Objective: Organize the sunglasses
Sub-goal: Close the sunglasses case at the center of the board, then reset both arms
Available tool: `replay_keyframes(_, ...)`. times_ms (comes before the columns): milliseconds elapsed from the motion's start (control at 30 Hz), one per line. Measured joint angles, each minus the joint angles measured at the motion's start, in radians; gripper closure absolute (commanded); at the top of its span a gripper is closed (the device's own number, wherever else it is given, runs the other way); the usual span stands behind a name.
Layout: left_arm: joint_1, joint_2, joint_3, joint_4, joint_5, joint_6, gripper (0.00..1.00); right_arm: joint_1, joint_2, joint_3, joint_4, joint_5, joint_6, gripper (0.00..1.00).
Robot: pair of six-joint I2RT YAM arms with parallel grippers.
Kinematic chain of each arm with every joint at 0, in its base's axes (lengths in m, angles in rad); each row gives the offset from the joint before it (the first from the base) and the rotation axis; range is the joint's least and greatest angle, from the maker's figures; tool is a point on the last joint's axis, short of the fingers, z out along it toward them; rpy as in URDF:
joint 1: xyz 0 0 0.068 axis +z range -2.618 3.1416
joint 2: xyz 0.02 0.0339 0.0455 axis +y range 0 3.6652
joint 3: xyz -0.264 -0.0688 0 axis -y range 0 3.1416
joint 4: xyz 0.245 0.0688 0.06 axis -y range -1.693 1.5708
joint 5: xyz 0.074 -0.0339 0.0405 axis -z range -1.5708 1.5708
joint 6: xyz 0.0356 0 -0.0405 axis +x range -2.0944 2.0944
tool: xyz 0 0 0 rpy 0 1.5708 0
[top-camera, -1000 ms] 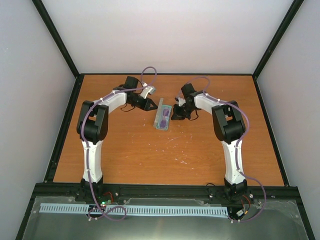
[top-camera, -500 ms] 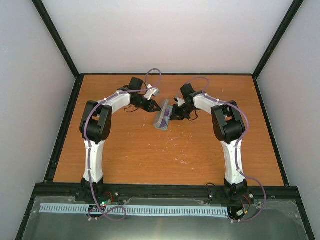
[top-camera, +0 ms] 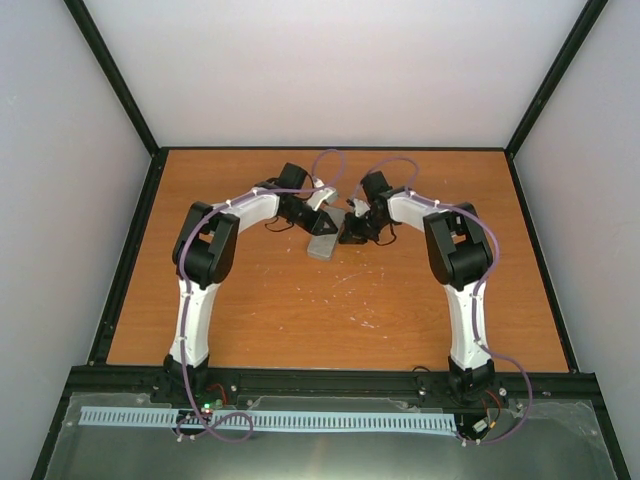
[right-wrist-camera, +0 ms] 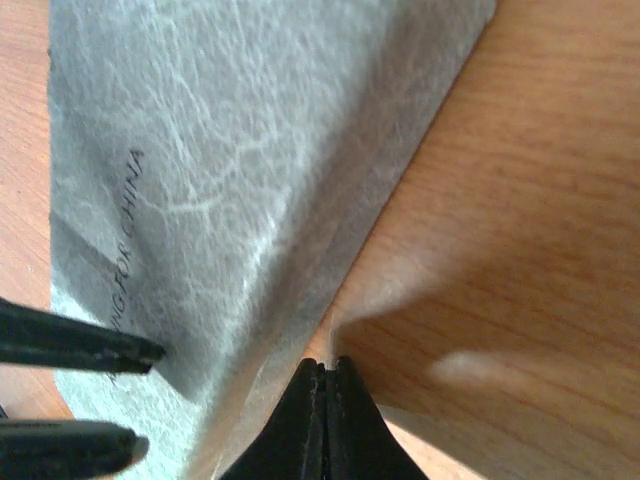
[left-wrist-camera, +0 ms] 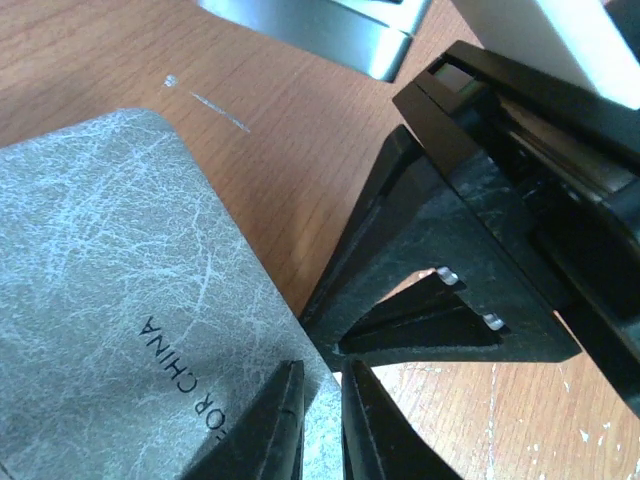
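The grey case [top-camera: 322, 245] lies closed on the table, its marbled lid filling the left wrist view [left-wrist-camera: 110, 300] and the right wrist view [right-wrist-camera: 230, 150]. The sunglasses are hidden; no pink frame shows in any view. My left gripper [top-camera: 325, 216] sits over the case's middle, its fingers [left-wrist-camera: 275, 420] nearly together on the lid with nothing between them. My right gripper [top-camera: 347, 238] is shut, its tips [right-wrist-camera: 325, 368] on the table against the case's right edge. The right gripper's black fingers also show in the left wrist view [left-wrist-camera: 450, 290].
The orange-brown table [top-camera: 330, 310] has white scuff marks in the middle. Black frame rails [top-camera: 130, 250] run along its edges, with grey walls behind. The two arms meet closely at the case near the back centre.
The case was open with the glasses showing inside; its lid is now down. My left gripper has swung right over the case. The right gripper stayed at the case's right edge.
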Motion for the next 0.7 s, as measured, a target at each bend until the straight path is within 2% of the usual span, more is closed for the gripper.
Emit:
replay_keyframes(33,0.000,0.000,0.000,-0.001,0.001,0.000,0.83,0.001,-0.006,-0.008,-0.001,0.002,-0.002,0.96)
replay_keyframes(100,0.000,-0.001,0.000,-0.002,0.002,0.000,0.71,0.001,-0.018,-0.022,-0.004,0.011,-0.005,0.90)
replay_keyframes(167,0.000,-0.009,0.000,-0.006,-0.003,0.003,0.44,0.000,-0.040,-0.041,-0.010,0.032,-0.006,0.82)
replay_keyframes(200,0.001,-0.016,0.000,-0.010,-0.010,0.002,0.36,-0.003,-0.060,-0.057,-0.011,0.047,-0.008,0.76)
replay_keyframes(233,0.002,-0.027,0.000,-0.013,-0.017,-0.001,0.17,-0.005,-0.086,-0.077,-0.014,0.061,-0.009,0.66)
replay_keyframes(267,0.004,-0.042,0.000,-0.018,-0.029,-0.004,0.03,-0.009,-0.122,-0.101,-0.022,0.076,-0.009,0.57)
replay_keyframes(467,0.062,-0.201,0.013,-0.053,-0.143,-0.011,0.00,-0.071,-0.398,-0.187,-0.089,0.187,-0.017,0.26)
replay_keyframes(600,0.161,-0.379,-0.004,-0.076,-0.269,0.011,0.01,-0.129,-0.553,-0.225,-0.149,0.282,-0.030,0.22)
replay_keyframes(700,0.264,-0.510,-0.104,-0.085,-0.333,0.035,0.00,-0.175,-0.616,-0.256,-0.207,0.339,-0.043,0.22)
